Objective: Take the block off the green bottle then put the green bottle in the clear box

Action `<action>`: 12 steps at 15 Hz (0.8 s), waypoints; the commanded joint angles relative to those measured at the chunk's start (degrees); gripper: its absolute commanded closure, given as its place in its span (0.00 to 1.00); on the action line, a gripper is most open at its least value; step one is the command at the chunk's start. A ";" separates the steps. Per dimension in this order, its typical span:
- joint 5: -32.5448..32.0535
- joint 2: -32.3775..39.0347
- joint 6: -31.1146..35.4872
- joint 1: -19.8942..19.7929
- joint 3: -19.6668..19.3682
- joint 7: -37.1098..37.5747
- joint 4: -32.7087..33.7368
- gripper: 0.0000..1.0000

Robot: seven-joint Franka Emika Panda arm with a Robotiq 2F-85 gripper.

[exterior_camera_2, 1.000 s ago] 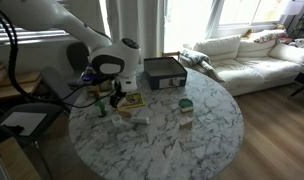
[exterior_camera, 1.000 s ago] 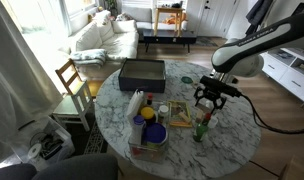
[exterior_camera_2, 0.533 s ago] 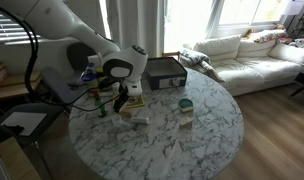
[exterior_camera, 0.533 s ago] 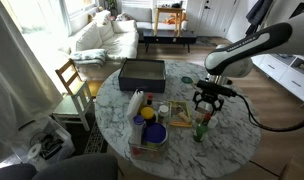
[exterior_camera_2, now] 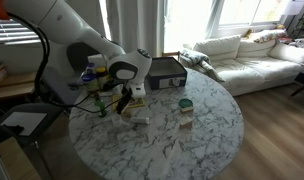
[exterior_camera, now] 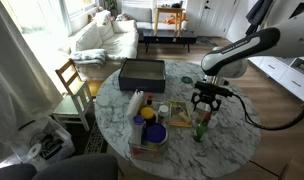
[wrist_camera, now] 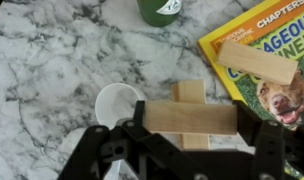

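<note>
My gripper (wrist_camera: pixel 190 120) is shut on a light wooden block (wrist_camera: pixel 190 117), one finger on each end. A second wooden block (wrist_camera: pixel 189 92) lies crosswise under it on the marble. The slim green bottle (exterior_camera: pixel 200 130) stands upright on the table just in front of my gripper (exterior_camera: pixel 205 100). It partly shows in the wrist view. The clear box (exterior_camera: pixel 149 140) stands near the table's front edge with blue and yellow things in it. In an exterior view my gripper (exterior_camera_2: pixel 120 100) hangs low beside the book.
A dark opaque box (exterior_camera: pixel 142 72) (exterior_camera_2: pixel 164 72) stands at the table's far side. A yellow book (wrist_camera: pixel 267 60) with a third wooden block (wrist_camera: pixel 257 62) lies beside my gripper. A white round cup (wrist_camera: pixel 117 103), a flat round green thing (wrist_camera: pixel 164 9) and a white bottle (exterior_camera: pixel 138 103) are nearby.
The arm has shifted slightly sideways over the table, with the gripper staying low beside the green bottle. The bottle and boxes have not moved.
</note>
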 commanded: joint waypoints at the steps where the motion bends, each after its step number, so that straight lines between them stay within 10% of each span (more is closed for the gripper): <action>1: 1.93 2.56 -1.28 -1.52 0.43 -2.74 2.35 0.40; 12: 3.49 3.32 -2.20 -1.54 0.07 -5.12 3.23 0.40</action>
